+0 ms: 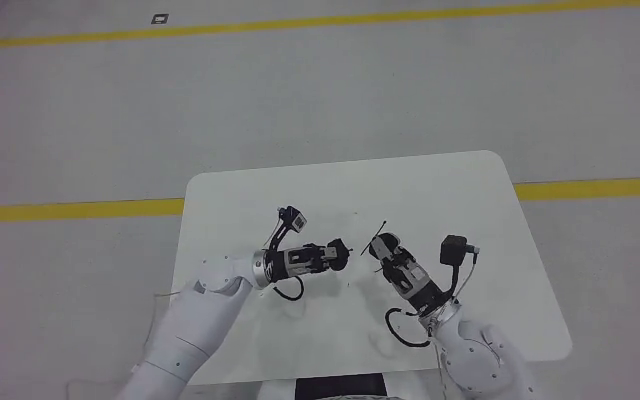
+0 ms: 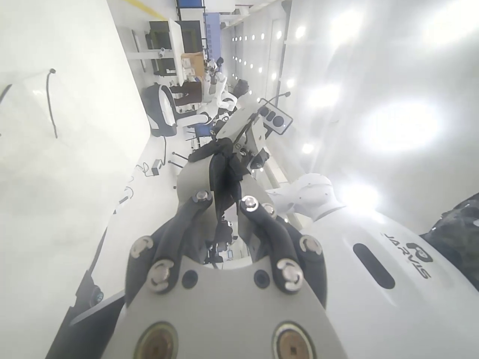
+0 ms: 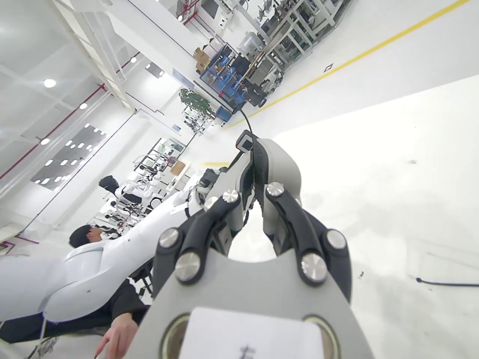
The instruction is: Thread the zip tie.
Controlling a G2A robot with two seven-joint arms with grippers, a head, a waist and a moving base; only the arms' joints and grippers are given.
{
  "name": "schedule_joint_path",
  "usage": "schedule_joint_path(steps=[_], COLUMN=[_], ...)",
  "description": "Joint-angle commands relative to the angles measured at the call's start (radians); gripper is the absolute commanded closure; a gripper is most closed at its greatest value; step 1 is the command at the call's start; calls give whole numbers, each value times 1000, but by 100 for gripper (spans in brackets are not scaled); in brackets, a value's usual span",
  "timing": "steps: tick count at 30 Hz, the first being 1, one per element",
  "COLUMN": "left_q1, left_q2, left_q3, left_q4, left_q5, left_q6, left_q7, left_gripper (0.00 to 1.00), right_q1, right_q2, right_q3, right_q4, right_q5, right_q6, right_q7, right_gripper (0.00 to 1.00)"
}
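Right tool (image 3: 255,156) tight on zip tie (image 3: 245,142)

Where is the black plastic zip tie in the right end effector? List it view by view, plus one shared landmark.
Top view: the black plastic zip tie sticks out of the right end effector, mid-table.
Right wrist view: zip tie pinched at the end effector's tip.
Left wrist view: too unclear to tell.
Shared landmark: the white table.

We note a pale grey floor (image 1: 300,110) crossed by yellow lines (image 1: 300,22). A white round-cornered table (image 1: 450,190) stands on it. Ceiling lights (image 2: 396,125) are bright. Equipment racks (image 3: 295,5) and blue bins (image 3: 228,72) stand beyond, beside what appears to be a potted plant (image 3: 192,100).
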Motion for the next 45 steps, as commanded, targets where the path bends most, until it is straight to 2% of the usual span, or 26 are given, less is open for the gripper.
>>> schedule_joint_path(steps=[1,10,18,45], left_q1=[0,0,0,0], left_q2=[0,0,0,0], left_q3=[0,0,0,0], left_q4=[0,0,0,0], left_q5=[0,0,0,0], left_q6=[0,0,0,0], left_q7=[0,0,0,0], left_gripper=[100,100,100,100], right_q1=[0,21,30,55], right_q2=[0,-7,-13,-20], right_q3=[0,-46,-77,-108], right_q4=[0,-4,6,21], right_q5=[0,-60,-104,-162], right_q6=[0,25,69,106], right_q7=[0,-53,-102,-132], right_gripper=[100,100,100,100])
